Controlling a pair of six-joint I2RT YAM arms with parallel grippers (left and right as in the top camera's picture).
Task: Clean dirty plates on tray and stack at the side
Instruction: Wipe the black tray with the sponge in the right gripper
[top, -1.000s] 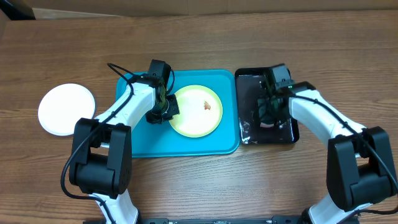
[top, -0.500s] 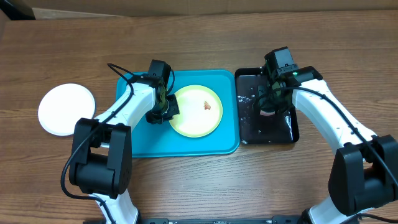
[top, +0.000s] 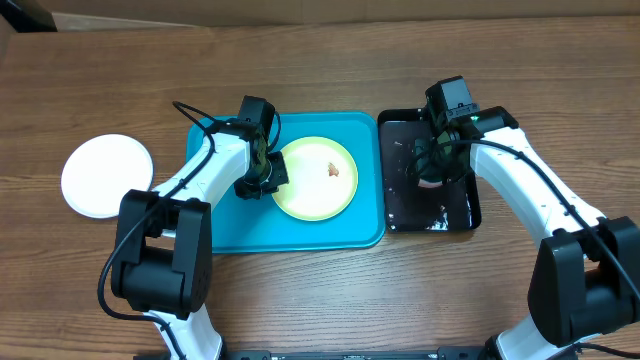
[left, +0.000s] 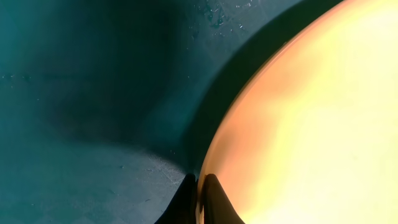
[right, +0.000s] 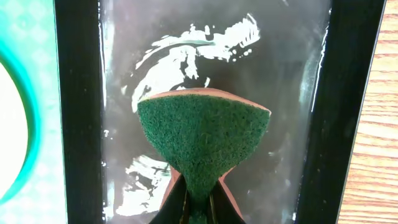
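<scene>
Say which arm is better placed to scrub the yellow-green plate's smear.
Right. The right arm has its jaws shut on the green sponge over the black tray; the left arm only pinches the plate by its rim.

**Right arm, one second ago against now.** My right gripper (right: 198, 206), pinched on the green sponge (right: 202, 140), has risen a little over the middle of the black tray (top: 473, 205). The wrist has come up with it and is still over the tray. Most of this shift fell in the first half-second. The bright glints on the tray's wet floor have moved to new places.
</scene>
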